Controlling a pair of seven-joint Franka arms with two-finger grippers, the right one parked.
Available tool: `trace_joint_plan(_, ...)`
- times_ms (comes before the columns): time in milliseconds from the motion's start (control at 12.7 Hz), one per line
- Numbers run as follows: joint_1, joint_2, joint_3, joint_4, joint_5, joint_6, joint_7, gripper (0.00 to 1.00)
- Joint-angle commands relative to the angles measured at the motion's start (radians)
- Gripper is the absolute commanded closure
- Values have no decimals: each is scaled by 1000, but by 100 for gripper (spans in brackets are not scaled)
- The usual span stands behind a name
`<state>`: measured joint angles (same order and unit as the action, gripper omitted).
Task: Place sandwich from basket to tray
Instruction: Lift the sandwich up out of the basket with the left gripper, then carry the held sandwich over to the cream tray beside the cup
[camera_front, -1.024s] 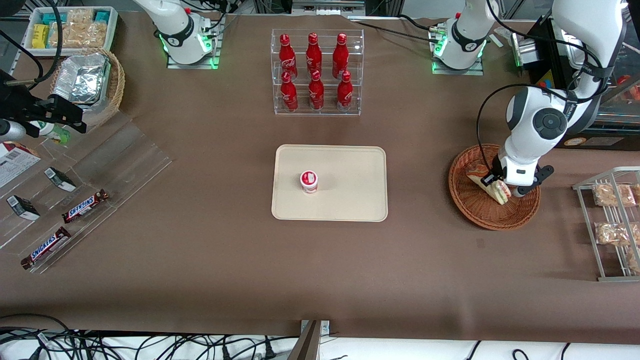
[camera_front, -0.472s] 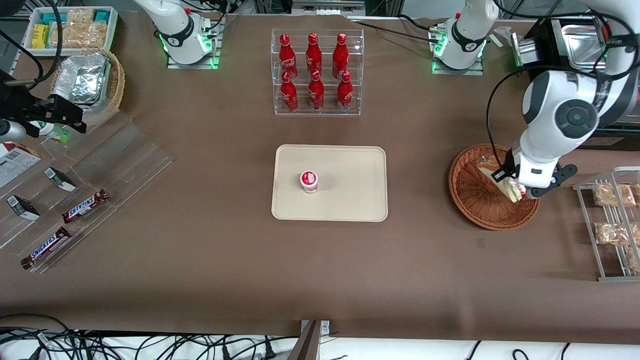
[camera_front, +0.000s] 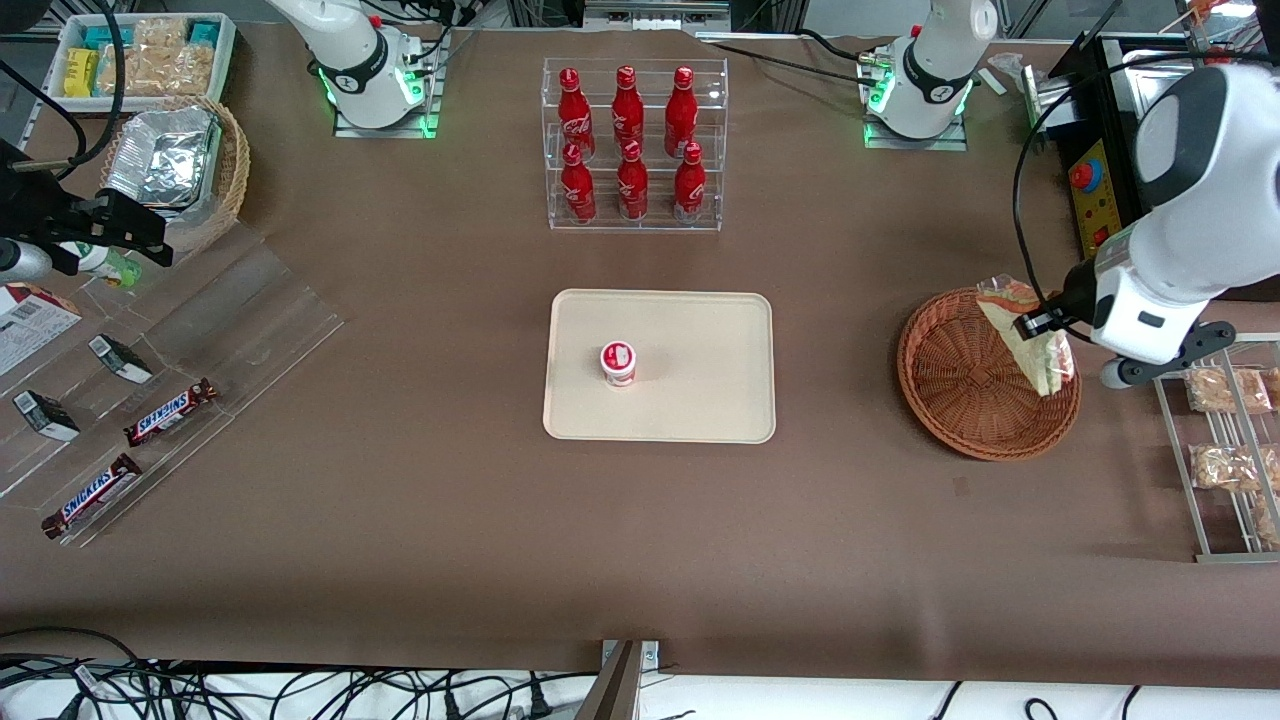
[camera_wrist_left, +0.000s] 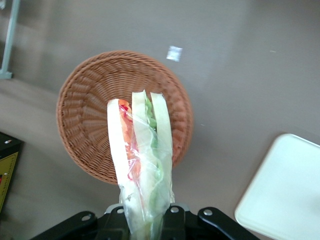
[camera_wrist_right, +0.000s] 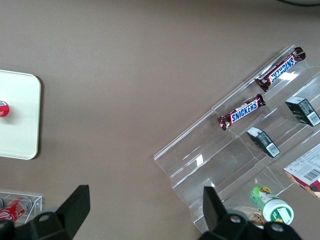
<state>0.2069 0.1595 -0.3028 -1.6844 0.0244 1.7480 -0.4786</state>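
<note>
The hand (camera_wrist_left: 145, 222) grips the sandwich (camera_front: 1030, 335) clear above the emptied basket (camera_front: 975, 385) near the surface's working-arm edge; carrying it to the tray (camera_front: 700, 400) remains.

Left arm: glossy white shell, grey round joint cap, black cable looped alongside. Pincer (camera_front: 1050, 335) mount black; base ring lit green.

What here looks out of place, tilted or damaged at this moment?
Nothing looks spilled or damaged. The sandwich, in clear wrap, hangs tilted above the basket, held by the claw; that fits the lift. A small red-lidded cup already stands upright on the tray.
</note>
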Motion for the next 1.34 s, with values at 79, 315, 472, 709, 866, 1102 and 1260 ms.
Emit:
trace_joint_plan(79,-14,29,-128,60,-24,-18,72,98)
trace_joint_plan(315,-20,43,-241,60,-21,30,86,98)
trace_joint_plan(472,-43,66,-295,55,-24,53,89,98)
trace_joint_plan(709,-119,109,-305,46,-15,70,91,96)
trace_joint_plan(866,-159,144,-305,37,-15,123,74,94)
trace_joint_plan(1102,-213,210,-302,8,23,224,-4,94)
trace_joint_plan(1260,-257,276,-303,-9,128,296,-105,92)
